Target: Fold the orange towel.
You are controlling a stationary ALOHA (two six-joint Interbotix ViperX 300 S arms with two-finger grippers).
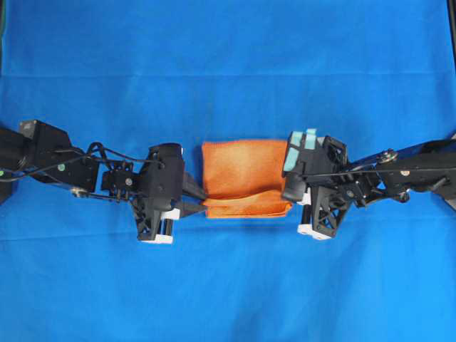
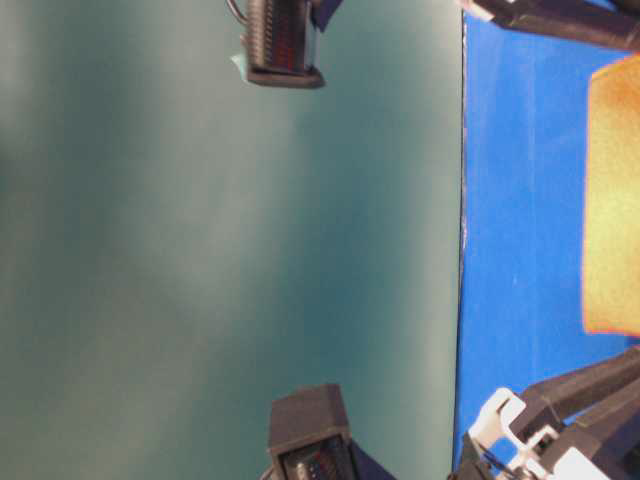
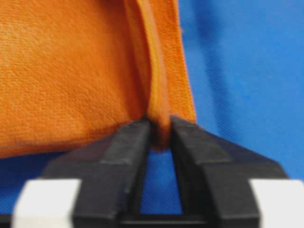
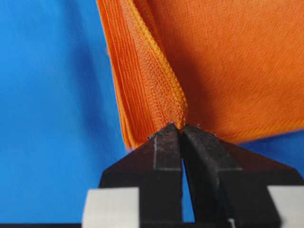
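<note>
One orange towel (image 1: 244, 174), centre of the overhead frame, lying on the blue cloth (image 1: 228, 71). It is partly folded: a flat panel fills the upper part, with a doubled band of layers along its lower edge. Long axis runs left to right across the frame, between the two arms.

Left gripper (image 1: 200, 199): at the towel's lower-left corner, jaws clenched on a pinch of hem; the left wrist view shows the orange fold (image 3: 160, 127) squeezed between the two black fingertips (image 3: 135, 137).

Right gripper (image 1: 292, 187): at the towel's right edge, toward the lower corner, jaws clamped on stacked layers; the right wrist view shows the hemmed edge (image 4: 167, 102) caught at the tips.

Relation for the coming move: both grippers hold opposite ends of the same lower band, equally close, the free panel lying toward the top of the frame. Judged next step: carry that band up over the panel, both ends together.

Obstructions: none seen on the blue cloth around the towel. The table-level view shows only an orange patch (image 2: 612, 200) at right.
</note>
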